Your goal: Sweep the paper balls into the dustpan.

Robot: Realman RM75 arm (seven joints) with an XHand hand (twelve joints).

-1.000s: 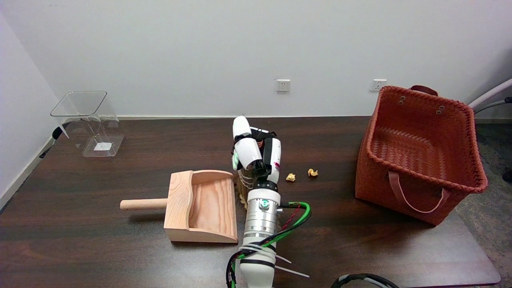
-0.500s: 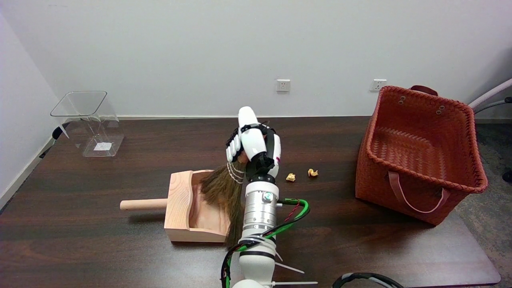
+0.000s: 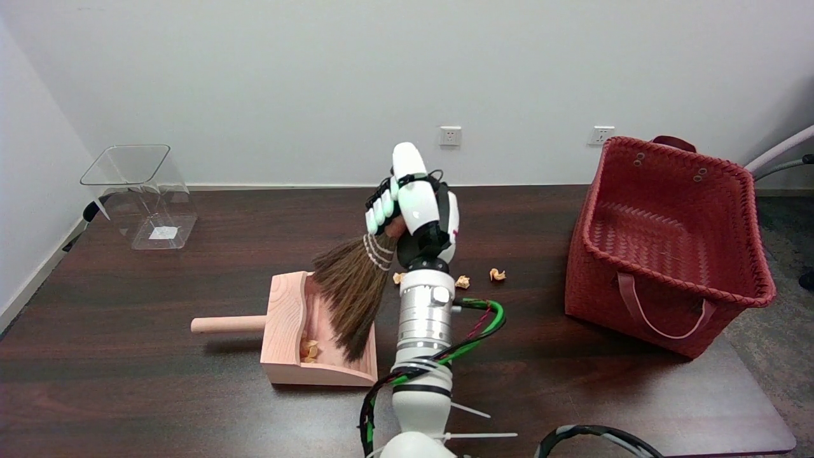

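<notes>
My right hand point(image 3: 414, 210) grips the handle of a small brown broom point(image 3: 350, 292), lifted above the table. The bristles hang down and to the left over the wooden dustpan point(image 3: 289, 346), which lies with its round handle pointing left. One paper ball point(image 3: 310, 350) lies inside the dustpan near its back wall. Three more paper balls stay on the dark table: one point(image 3: 399, 277) just right of the dustpan's mouth beside my wrist, one point(image 3: 462, 281) further right, and one point(image 3: 497, 275) beyond that.
A large red woven basket point(image 3: 668, 248) stands at the right side of the table. A clear plastic container point(image 3: 143, 194) sits at the back left corner. The table's front edge runs close below my arm.
My hand rose and swung the broom leftward over the dustpan, then lifted it. A paper ball now lies in the dustpan, and another shows beside my wrist.
</notes>
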